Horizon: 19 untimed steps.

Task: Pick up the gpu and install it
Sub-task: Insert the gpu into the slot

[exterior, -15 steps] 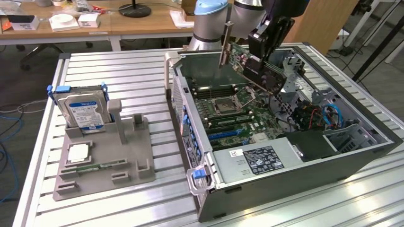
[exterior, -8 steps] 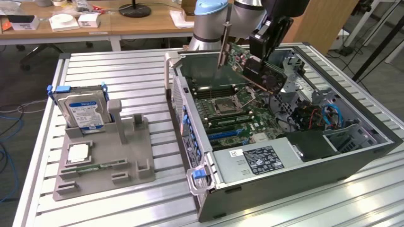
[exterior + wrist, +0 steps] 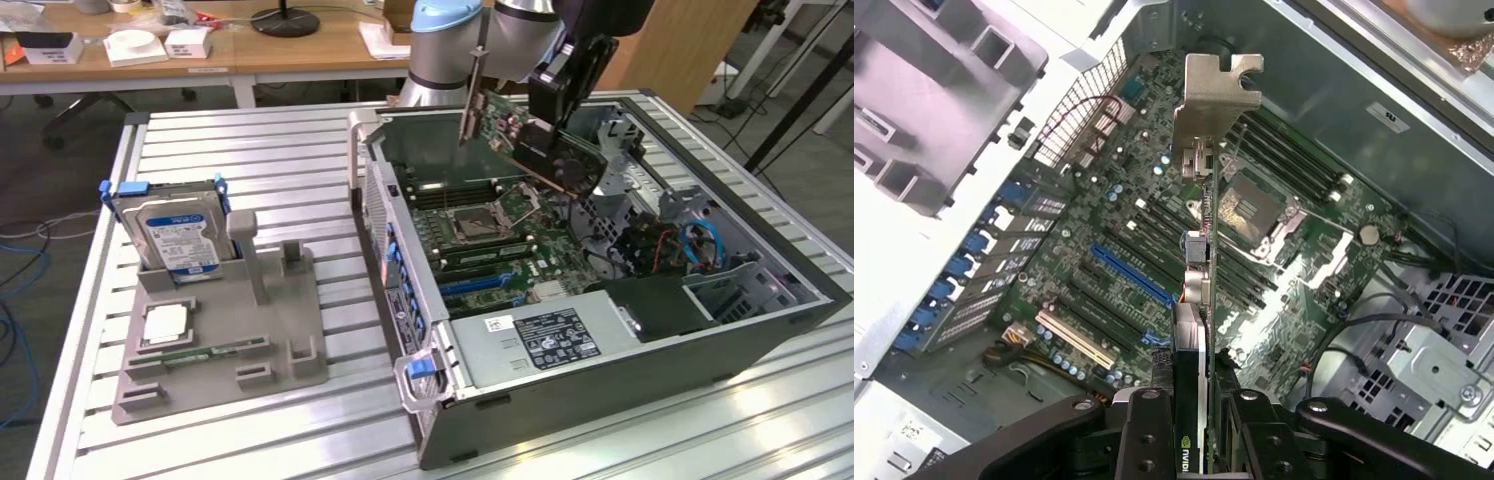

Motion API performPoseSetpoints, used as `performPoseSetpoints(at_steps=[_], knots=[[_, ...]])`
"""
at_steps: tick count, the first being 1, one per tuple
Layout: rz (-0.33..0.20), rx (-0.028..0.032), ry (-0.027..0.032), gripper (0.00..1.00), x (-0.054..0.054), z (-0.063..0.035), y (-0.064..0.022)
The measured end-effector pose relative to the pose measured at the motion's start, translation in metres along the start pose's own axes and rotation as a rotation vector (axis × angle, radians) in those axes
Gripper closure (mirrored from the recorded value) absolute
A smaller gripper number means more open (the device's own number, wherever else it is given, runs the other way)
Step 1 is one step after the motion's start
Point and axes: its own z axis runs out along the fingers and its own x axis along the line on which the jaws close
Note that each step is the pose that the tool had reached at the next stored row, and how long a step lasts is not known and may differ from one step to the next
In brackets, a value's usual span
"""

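The arm (image 3: 435, 62) is showing at the top middle of the exterior frame as a thick silver-grey tube, and it is carrying a light blue round cap (image 3: 447, 17). The gripper (image 3: 1197, 405) is looking matt black, and its fingers (image 3: 1137, 420) are showing small round dark screws (image 3: 1150, 438).

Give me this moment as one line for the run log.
hand: shut on gpu | gpu: held tilted over open case, above motherboard | install: not yet seated
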Motion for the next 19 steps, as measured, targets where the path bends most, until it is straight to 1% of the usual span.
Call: performPoseSetpoints(at_steps=[19], knots=[[-0.047,-0.0011,0.002,0.74,0.0,0.0,0.0]])
